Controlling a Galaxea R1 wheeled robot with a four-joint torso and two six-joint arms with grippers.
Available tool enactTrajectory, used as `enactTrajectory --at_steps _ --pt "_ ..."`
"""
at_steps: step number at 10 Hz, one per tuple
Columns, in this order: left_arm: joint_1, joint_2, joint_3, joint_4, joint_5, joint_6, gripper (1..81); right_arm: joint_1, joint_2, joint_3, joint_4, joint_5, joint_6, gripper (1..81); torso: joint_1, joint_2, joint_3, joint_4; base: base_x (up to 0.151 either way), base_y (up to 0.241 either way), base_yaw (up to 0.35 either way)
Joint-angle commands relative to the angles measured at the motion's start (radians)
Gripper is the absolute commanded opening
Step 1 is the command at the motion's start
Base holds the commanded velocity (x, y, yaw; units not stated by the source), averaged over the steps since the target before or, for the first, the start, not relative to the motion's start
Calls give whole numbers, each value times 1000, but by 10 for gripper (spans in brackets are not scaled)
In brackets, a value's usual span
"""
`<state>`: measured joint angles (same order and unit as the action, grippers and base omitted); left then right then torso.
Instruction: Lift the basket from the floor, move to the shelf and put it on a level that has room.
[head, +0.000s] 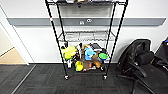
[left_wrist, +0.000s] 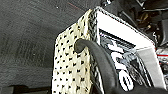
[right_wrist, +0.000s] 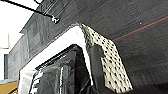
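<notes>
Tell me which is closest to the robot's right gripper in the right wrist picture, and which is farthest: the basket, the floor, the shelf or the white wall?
1. basket: right up close, woven side and pale rim.
2. floor: dark carpet below the basket.
3. shelf: its little wheel, farther across the carpet.
4. white wall: behind the shelf, farthest.

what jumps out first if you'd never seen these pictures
The tall black wire shelf stands against the white wall, its low tier crammed with bright toys and its middle level bare. In the wrist views the cream woven basket looms large above the dark carpet floor.
</notes>
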<state>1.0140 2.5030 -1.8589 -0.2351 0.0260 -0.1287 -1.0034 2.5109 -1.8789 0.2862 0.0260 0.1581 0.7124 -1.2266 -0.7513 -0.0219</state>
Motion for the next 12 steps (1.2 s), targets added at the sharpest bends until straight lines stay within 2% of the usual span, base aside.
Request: enactTrajectory --at_steps 1,3,8,9,10,12 --pt "-113 -36 18 -13 49 -6 10 103 -28 20 -2 -37 8 10 -62 98 -2 0 0 0 0" --pt "-168 -33 23 -36 55 -15 10 139 -7 18 -2 -38 9 10 -95 146 13 0 0 0 0" --pt "-282 -30 23 -112 91 -19 10 219 44 -55 4 -51 18 10 -204 316 14 0 0 0 0" --pt "-279 -32 23 -110 101 -17 10 211 42 -57 2 -52 18 10 -226 349 83 0 0 0 0" --pt "-272 -30 23 -101 133 -16 10 200 41 -64 -1 -52 17 10 -244 378 112 0 0 0 0" --pt "-243 -28 18 -98 135 -12 10 186 32 -66 -1 -51 17 10 -276 429 149 0 0 0 0"
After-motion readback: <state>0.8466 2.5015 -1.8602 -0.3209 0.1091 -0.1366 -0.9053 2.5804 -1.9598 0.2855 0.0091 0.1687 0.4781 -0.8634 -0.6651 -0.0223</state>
